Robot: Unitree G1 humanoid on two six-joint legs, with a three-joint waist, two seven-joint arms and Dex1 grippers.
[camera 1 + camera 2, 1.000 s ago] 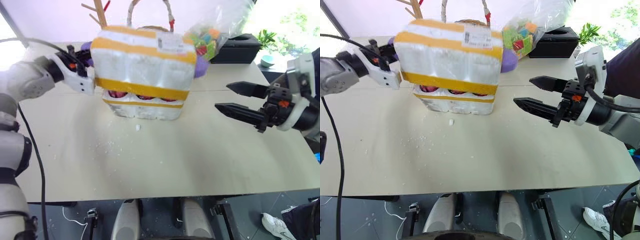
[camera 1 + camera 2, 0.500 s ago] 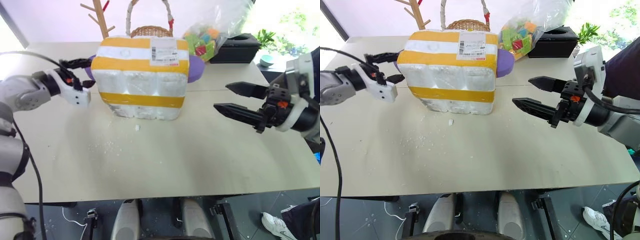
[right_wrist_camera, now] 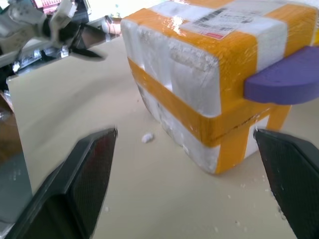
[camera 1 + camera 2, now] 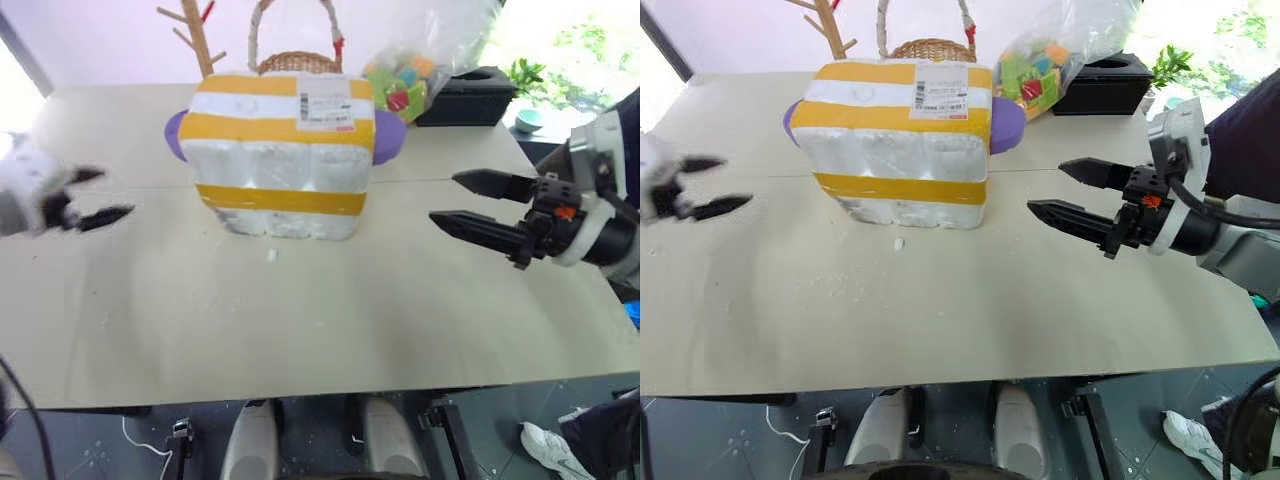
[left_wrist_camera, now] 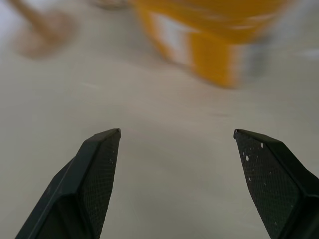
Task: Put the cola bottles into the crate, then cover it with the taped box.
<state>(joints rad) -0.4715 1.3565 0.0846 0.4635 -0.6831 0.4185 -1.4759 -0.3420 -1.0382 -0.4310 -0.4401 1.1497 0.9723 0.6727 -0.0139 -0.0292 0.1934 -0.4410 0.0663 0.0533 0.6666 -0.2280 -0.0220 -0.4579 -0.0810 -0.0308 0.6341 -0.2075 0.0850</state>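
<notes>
The taped box [image 4: 285,140], white styrofoam with yellow bands and a shipping label, sits level on the crate [image 4: 285,224], whose low white wall shows beneath it. The cola bottles are hidden under the box. My left gripper [image 4: 103,195] hangs open and empty over the table, well to the left of the box. In the left wrist view its fingers [image 5: 99,169] stand wide apart, with the box [image 5: 214,50] blurred ahead. To the right of the box my right gripper [image 4: 445,197] is open and empty and points at the box [image 3: 199,64].
Behind the box are a wicker basket [image 4: 300,60], a wooden rack [image 4: 195,30], a bag of coloured blocks [image 4: 410,80] and a black bin [image 4: 470,95]. Styrofoam crumbs [image 4: 270,255] lie in front of the crate.
The left gripper opened and let go of the taped box, then drew back to the left. The box dropped from a tilt to sit flat on the crate. The right gripper held still.
</notes>
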